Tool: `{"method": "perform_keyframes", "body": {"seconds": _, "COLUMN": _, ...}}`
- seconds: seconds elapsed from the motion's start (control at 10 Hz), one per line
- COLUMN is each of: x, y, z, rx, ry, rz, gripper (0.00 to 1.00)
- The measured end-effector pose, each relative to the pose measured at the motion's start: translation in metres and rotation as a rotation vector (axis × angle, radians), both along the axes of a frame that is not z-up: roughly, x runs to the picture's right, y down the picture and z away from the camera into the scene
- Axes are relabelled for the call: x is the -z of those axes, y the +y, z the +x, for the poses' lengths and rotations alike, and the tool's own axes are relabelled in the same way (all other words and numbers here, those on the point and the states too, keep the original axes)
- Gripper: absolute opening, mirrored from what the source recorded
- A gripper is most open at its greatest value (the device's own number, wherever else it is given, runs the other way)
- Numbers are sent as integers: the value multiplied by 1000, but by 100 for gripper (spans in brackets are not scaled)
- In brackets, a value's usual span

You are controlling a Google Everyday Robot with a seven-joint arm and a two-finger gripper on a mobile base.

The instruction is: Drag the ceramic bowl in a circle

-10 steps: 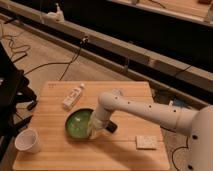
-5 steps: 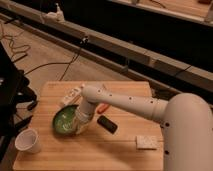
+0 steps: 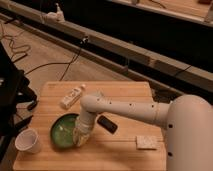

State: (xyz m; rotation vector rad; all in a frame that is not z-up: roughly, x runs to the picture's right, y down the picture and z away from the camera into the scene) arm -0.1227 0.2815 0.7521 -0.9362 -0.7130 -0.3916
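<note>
Fingers [image 3: 78, 140] down and set narrow, and they look to be pinching the near-right rim of the ceramic bowl [image 3: 62, 131], one inside the lip and one outside as best it shows. So the gripper [image 3: 81, 138] is right on the bowl's edge, wrist above it, and the white arm [image 3: 125, 109] runs off to the bowl's right, as the camera sees it.

The bowl sits flat on the wooden table [image 3: 125, 90]. A white cup [image 3: 28, 141] stands just to the bowl's left and slightly nearer the camera, a black block [image 3: 107, 123] lies near on its right, a white bottle [image 3: 73, 96] lies behind it, and a pale square pad [image 3: 146, 142] is well off to its right.

Where are we? The hold is on, so I judge the drag is the step in hand. How much of the circle is traced cannot be read from this one look. The cup looks like the crowding risk.
</note>
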Motion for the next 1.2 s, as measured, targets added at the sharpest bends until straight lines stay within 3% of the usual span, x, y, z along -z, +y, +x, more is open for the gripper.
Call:
{"method": "perform_keyframes", "body": {"seconds": 0.2, "x": 4, "y": 2, "z": 28, "rx": -38, "ry": 71, "rz": -11, "gripper": 0}}
{"method": "perform_keyframes", "body": {"seconds": 0.4, "x": -3, "y": -12, "z": 61, "rx": -60, "ry": 145, "rz": -5, "gripper": 0}}
{"method": "perform_keyframes", "body": {"seconds": 0.6, "x": -12, "y": -28, "z": 66, "rx": -47, "ry": 153, "rz": 7, "gripper": 0}}
{"method": "perform_keyframes", "body": {"seconds": 0.9, "x": -31, "y": -52, "z": 21, "rx": 3, "ry": 61, "rz": 46, "gripper": 0}}
{"method": "perform_keyframes", "body": {"seconds": 1.2, "x": -25, "y": -38, "z": -30, "rx": 64, "ry": -68, "rz": 36, "gripper": 0}}
